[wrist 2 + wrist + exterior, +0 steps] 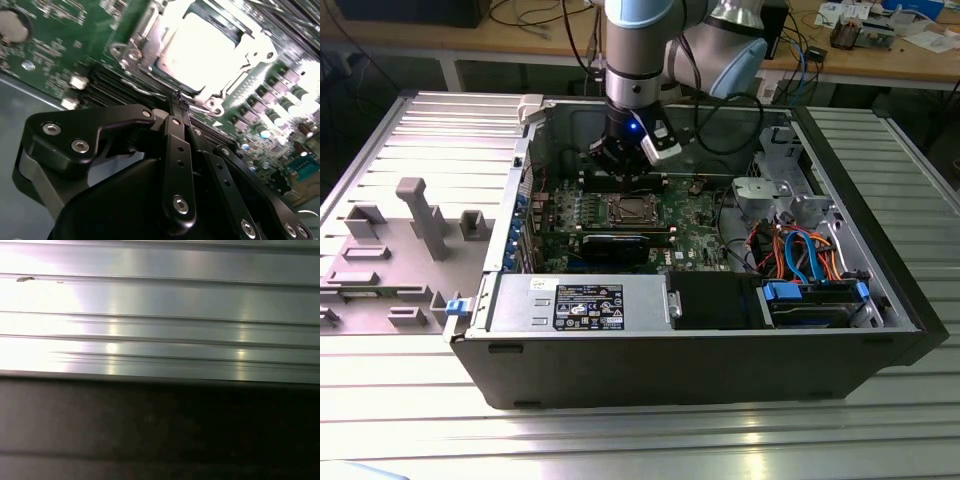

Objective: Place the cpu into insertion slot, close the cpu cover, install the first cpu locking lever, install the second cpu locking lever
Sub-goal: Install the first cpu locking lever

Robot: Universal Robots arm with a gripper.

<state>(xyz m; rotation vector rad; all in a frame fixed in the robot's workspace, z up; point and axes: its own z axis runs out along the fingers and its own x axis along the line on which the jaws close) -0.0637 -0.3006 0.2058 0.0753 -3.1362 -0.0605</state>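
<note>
Gripper (pixel 178 100), fingers pressed together, hangs beside the cpu cover (pixel 150 37).

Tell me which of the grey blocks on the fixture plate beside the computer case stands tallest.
The T-shaped post, on the fixture plate at the exterior view's left. It rises well above the low hollow blocks around it, such as the small one just beside it.

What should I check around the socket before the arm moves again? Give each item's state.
1. cpu seated in the insertion slot: ok, bright metal top fills the socket.
2. cpu cover closed over the chip: ok, frame lies around it.
3. Locking levers latched: cannot tell.
4. End effector shut, tips meeting beside the socket edge: ok.
5. End effector free of the board: cannot tell.
</note>
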